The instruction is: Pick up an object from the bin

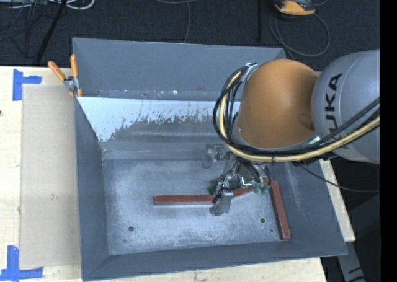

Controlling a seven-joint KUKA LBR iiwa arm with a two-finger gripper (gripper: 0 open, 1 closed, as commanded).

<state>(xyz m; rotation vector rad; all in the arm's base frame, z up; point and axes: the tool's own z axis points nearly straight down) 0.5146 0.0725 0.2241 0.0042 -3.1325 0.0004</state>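
A long red-brown stick [183, 199] lies flat on the floor of the bin [136, 169]. It is near the middle, a bit toward the front, and it runs from left to right. The gripper [219, 203] is down low at the right end of this stick. It sits right on top of that end and hides it. I cannot tell if the gripper is squeezing the stick or is let go.

A short red-brown bit shows on the other side of the gripper, tilted up a little. I cannot tell if it is part of the same stick.

A second stick [279, 209] of the same colour lies close to the right wall. It runs from back to front, and it does not touch the first stick.

Above the gripper is the arm's round orange cover [279, 104], with black and yellow cables [224, 119] looped around it. The arm comes in from the right.
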